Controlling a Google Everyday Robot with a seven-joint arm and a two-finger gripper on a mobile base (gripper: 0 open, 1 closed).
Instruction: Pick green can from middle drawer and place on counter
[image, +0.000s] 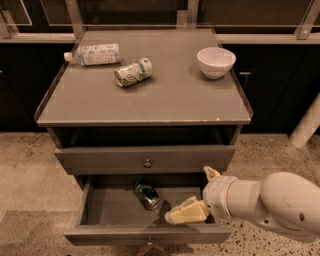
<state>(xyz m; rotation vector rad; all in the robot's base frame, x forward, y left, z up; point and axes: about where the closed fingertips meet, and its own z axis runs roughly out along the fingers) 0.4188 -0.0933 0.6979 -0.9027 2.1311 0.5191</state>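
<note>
The green can (146, 195) lies on its side inside the pulled-out middle drawer (100, 234), near the drawer's back and left of centre. My gripper (188, 194) hangs over the drawer's right half, just right of the can and not touching it. It is open and empty, with one cream finger (184, 212) pointing left toward the can and the other (210, 173) up by the drawer above. The counter (170, 100) is the grey top of the cabinet.
On the counter lie a white-labelled plastic bottle (95, 54) at the back left, a pale cream-and-green can (132, 73) beside it, and a white bowl (216, 61) at the back right. The upper knobbed drawer (145, 160) is closed. Speckled floor surrounds the cabinet.
</note>
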